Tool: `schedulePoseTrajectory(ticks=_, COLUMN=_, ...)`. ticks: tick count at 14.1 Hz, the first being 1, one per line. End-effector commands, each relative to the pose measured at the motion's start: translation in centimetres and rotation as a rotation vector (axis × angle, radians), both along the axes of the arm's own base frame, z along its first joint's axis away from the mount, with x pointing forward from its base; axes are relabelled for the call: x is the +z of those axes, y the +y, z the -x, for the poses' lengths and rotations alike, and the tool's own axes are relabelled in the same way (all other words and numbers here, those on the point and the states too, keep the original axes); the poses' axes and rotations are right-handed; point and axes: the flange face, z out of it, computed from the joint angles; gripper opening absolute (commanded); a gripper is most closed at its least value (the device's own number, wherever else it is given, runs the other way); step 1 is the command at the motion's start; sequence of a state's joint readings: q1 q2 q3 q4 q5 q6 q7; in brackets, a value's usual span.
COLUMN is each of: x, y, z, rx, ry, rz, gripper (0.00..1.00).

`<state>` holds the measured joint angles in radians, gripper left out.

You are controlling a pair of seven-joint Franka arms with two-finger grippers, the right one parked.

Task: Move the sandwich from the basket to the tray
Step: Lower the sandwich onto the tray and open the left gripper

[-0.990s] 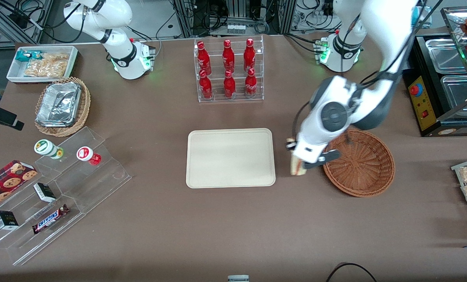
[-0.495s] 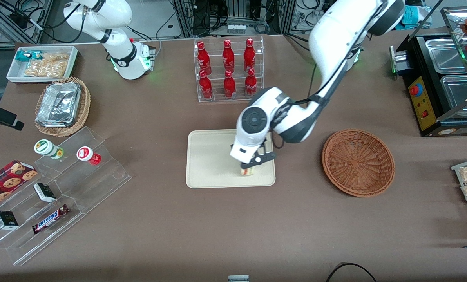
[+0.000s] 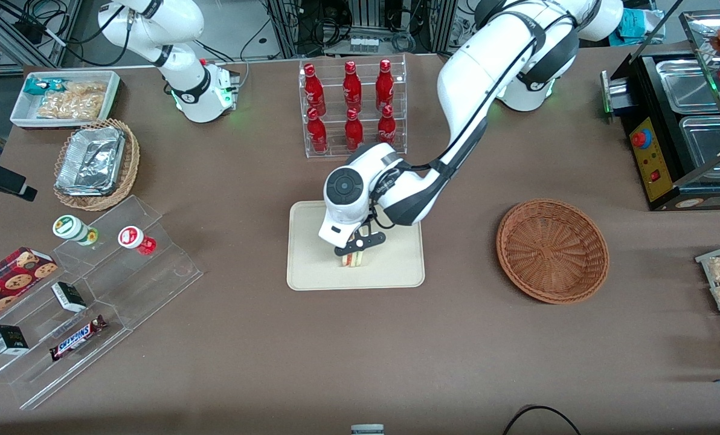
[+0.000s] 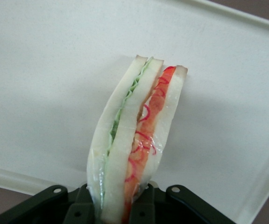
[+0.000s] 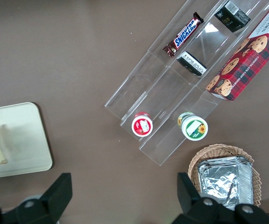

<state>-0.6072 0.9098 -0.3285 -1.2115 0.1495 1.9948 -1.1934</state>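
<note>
My left gripper (image 3: 354, 251) hangs low over the cream tray (image 3: 311, 241), in the part nearest the front camera. It is shut on the sandwich (image 3: 353, 260), a wedge of white bread with red and green filling (image 4: 134, 140). The black fingers (image 4: 144, 207) squeeze the bread from both sides, with the tray surface (image 4: 50, 84) close below. Whether the sandwich touches the tray I cannot tell. The reddish-brown wicker basket (image 3: 552, 250) sits empty beside the tray, toward the working arm's end of the table.
A clear rack of red bottles (image 3: 353, 107) stands farther from the front camera than the tray. Toward the parked arm's end lie a tan basket with foil containers (image 3: 96, 163), a white snack bin (image 3: 65, 96) and clear stepped shelves (image 3: 88, 302) holding small snacks.
The gripper carried the sandwich from beside the basket's rim across onto the tray, then farther along it toward the parked arm's end and lower. The basket stands empty.
</note>
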Motion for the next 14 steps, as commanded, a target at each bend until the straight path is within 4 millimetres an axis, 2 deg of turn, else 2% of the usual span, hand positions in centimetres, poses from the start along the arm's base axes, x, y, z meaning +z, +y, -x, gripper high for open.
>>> schedulePoseTrajectory(ticks=1, x=0.2, y=-0.2, z=-0.4, rx=0.011, ry=-0.015, rz=-0.029, gripper=0.06)
schedulePoseTrajectory(ticks=2, x=0.0, y=-0.3, z=-0.3, rx=0.010, ry=-0.015, rz=-0.030, gripper=0.13)
schedulePoseTrajectory(ticks=4, x=-1.0, y=-0.3, z=-0.2, rx=0.012, ry=-0.006, rz=-0.033, gripper=0.54)
schedulePoseTrajectory(ticks=6, x=-1.5, y=-0.3, z=-0.2, rx=0.015, ry=-0.011, rz=-0.025, gripper=1.00)
schedulePoseTrajectory(ticks=7, x=-0.9, y=-0.3, z=-0.3, rx=0.031, ry=-0.014, rz=-0.020, gripper=1.00)
schedulePoseTrajectory(ticks=8, x=0.5, y=-0.4, z=-0.4, rx=0.033, ry=-0.028, rz=-0.018, gripper=1.00)
schedulePoseTrajectory(ticks=9, x=3.0, y=-0.4, z=-0.4, rx=0.037, ry=-0.045, rz=-0.017, gripper=1.00)
schedulePoseTrajectory(ticks=10, x=4.6, y=-0.1, z=-0.5, rx=0.051, ry=-0.045, rz=-0.028, gripper=1.00)
schedulePoseTrajectory(ticks=12, x=9.0, y=1.1, z=-1.0, rx=0.068, ry=-0.057, rz=-0.035, gripper=1.00)
schedulePoseTrajectory(ticks=13, x=12.2, y=1.7, z=-0.6, rx=0.073, ry=-0.061, rz=-0.041, gripper=1.00)
schedulePoseTrajectory(ticks=14, x=14.1, y=2.4, z=-0.3, rx=0.069, ry=-0.064, rz=-0.075, gripper=1.00)
